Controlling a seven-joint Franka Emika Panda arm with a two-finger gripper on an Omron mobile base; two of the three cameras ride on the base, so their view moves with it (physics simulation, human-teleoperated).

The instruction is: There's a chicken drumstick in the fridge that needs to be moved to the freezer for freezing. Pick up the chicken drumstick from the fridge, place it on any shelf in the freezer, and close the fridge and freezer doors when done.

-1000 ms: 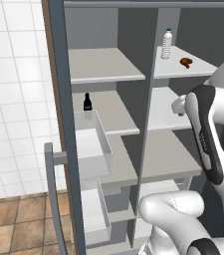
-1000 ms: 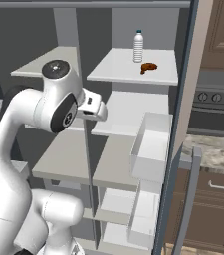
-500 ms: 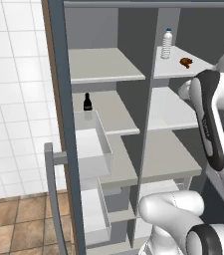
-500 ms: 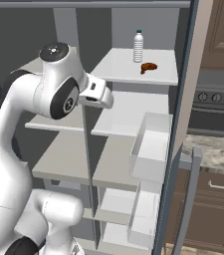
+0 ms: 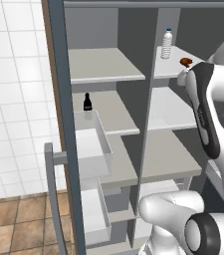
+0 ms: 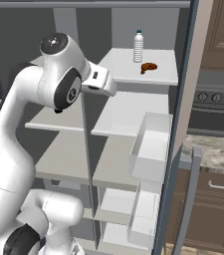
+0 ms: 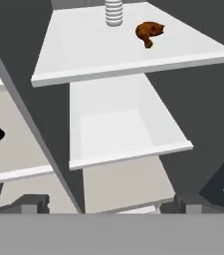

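The arm has been rising toward the fridge's (image 6: 133, 114) top shelf, and the gripper (image 7: 106, 204) is hanging before it, fingers spread wide and empty. The chicken drumstick (image 7: 149, 32) is lying there, just beside the water bottle (image 6: 139, 46).

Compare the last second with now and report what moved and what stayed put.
The arm has lifted its hand toward the top fridge shelf, closer to the chicken drumstick. The pincer is open and holds nothing. The drumstick, the water bottle beside it and the small dark bottle in the freezer side have not shifted; both doors remain open.
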